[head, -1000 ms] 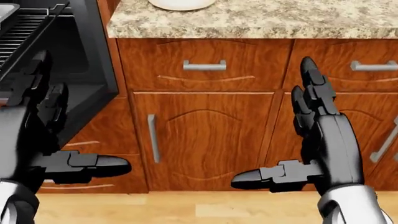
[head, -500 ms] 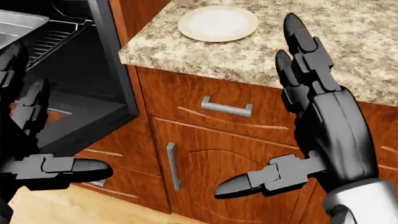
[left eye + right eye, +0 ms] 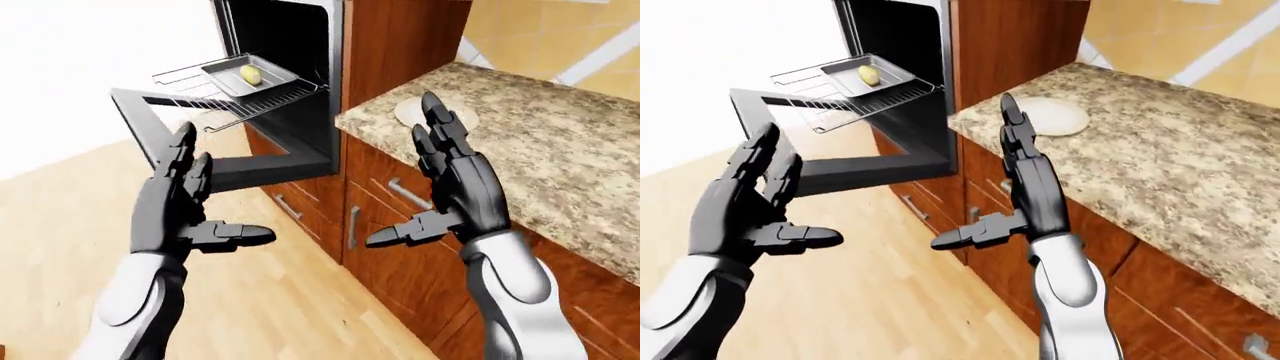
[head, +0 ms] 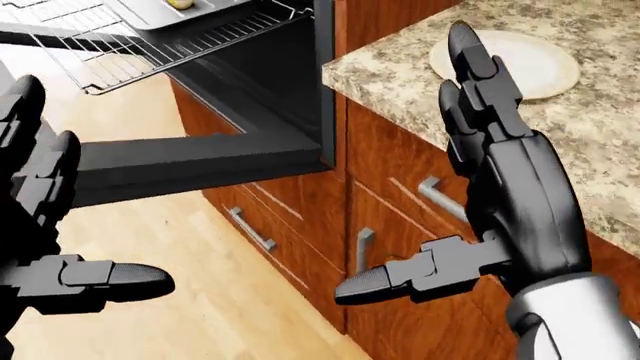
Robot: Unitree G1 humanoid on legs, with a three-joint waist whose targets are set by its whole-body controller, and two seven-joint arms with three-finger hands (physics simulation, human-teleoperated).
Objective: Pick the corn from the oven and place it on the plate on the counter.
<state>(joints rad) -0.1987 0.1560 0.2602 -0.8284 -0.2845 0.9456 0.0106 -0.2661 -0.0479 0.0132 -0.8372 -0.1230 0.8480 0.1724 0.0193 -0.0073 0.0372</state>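
Granite counter (image 3: pixel 1160 142) — open oven door (image 3: pixel 215 161) alongside

One corn (image 3: pixel 250 73), one plate (image 3: pixel 1051 116)

Light wood plank floor (image 3: pixel 270 300); reddish wood base cabinets (image 4: pixel 420 247) with metal bar handles (image 4: pixel 248 229), speckled granite countertop (image 3: pixel 1160 157), tan tiled wall (image 3: pixel 560 37) upper right, blank white area (image 3: pixel 90 67) at left
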